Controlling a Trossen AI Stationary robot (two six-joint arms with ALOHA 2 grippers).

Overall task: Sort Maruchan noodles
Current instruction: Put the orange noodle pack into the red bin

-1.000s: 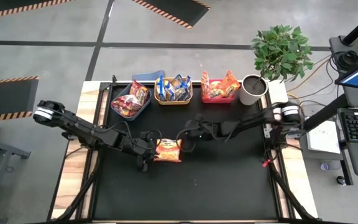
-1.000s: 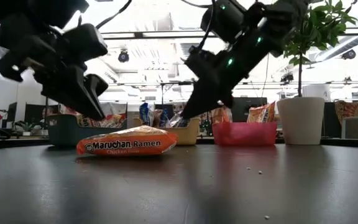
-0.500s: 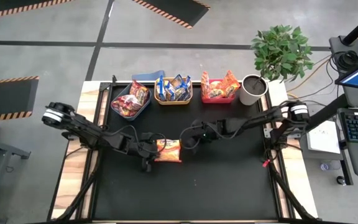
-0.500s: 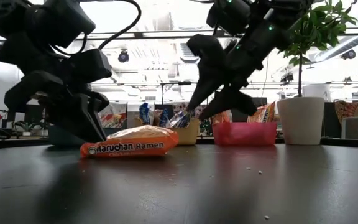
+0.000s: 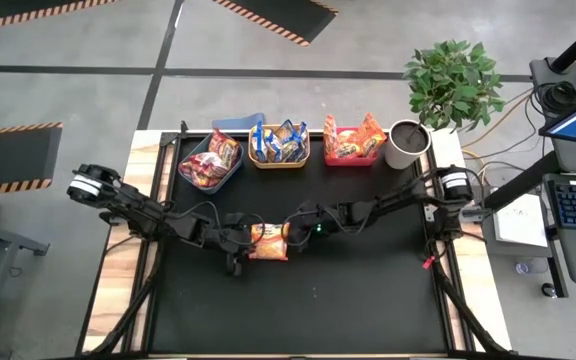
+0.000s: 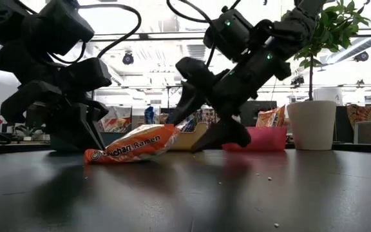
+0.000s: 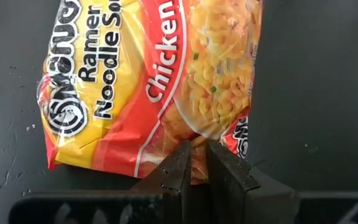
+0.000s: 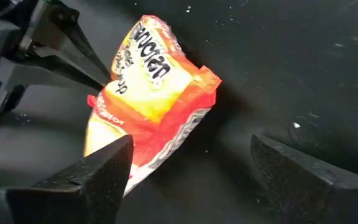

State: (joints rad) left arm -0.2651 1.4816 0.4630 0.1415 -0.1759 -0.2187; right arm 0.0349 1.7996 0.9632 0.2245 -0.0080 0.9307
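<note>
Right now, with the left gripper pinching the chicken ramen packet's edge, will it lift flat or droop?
Probably tilts: the chicken ramen packet already sits with one end raised in the left gripper. Its crinkly seam likely flexes; the block inside probably stays stiff. The glossy wrapper may slip.

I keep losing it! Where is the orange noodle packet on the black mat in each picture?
High view: noodle packet mid-mat, between both grippers.
Low view: left of centre, one end lifted.
Left wrist view: fills the middle.
Right wrist view: centre-left.
Shared landmark: left gripper pinching its edge.
</note>
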